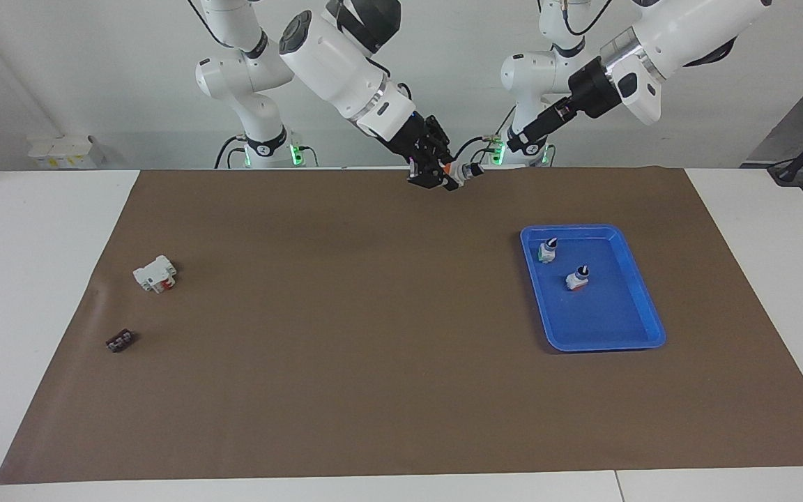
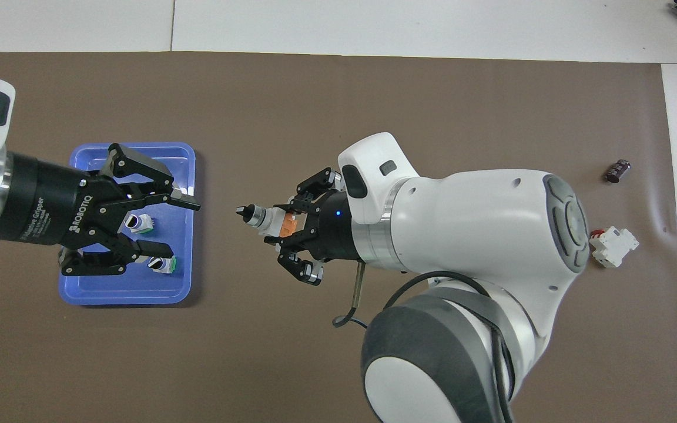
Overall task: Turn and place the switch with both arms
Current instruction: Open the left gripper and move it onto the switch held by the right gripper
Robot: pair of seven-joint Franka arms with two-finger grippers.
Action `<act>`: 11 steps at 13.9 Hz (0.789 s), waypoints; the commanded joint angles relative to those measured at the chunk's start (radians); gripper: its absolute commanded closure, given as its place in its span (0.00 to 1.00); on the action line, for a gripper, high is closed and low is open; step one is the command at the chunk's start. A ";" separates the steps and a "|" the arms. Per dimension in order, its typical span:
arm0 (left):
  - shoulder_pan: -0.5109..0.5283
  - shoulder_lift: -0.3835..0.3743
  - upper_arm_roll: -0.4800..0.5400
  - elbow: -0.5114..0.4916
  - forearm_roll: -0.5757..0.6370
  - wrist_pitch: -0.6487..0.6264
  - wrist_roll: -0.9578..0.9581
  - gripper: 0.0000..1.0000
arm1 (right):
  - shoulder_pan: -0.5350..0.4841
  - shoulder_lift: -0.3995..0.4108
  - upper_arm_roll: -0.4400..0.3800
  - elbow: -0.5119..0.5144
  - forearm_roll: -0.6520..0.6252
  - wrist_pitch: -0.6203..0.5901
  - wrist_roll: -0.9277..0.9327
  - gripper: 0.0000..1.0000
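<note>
My right gripper (image 1: 445, 174) (image 2: 289, 226) is shut on the switch (image 1: 465, 171) (image 2: 263, 217), gripping its orange end. It holds the switch level in the air over the brown mat, with the black-and-white knob tip pointing toward the left gripper. My left gripper (image 1: 517, 142) (image 2: 177, 228) is open and raised in the air. Its fingers point at the switch, with a clear gap to the knob tip. In the overhead view it covers part of the blue tray (image 1: 603, 344) (image 2: 127, 297).
Two similar switches (image 1: 548, 251) (image 1: 578, 277) stand in the blue tray toward the left arm's end. A blocky white part with a red piece (image 1: 155, 273) (image 2: 613, 245) and a small dark part (image 1: 120, 341) (image 2: 617, 171) lie toward the right arm's end.
</note>
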 commanded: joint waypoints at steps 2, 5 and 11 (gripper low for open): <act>0.007 -0.025 0.006 -0.054 -0.063 0.092 -0.093 0.52 | 0.013 0.013 0.004 0.018 0.005 0.024 0.018 1.00; 0.003 -0.002 0.007 -0.057 -0.068 0.102 -0.132 0.52 | 0.013 0.013 0.004 0.018 0.005 0.024 0.018 1.00; -0.003 0.031 0.005 -0.054 -0.093 0.138 -0.301 0.54 | 0.014 0.013 0.004 0.016 0.005 0.025 0.015 1.00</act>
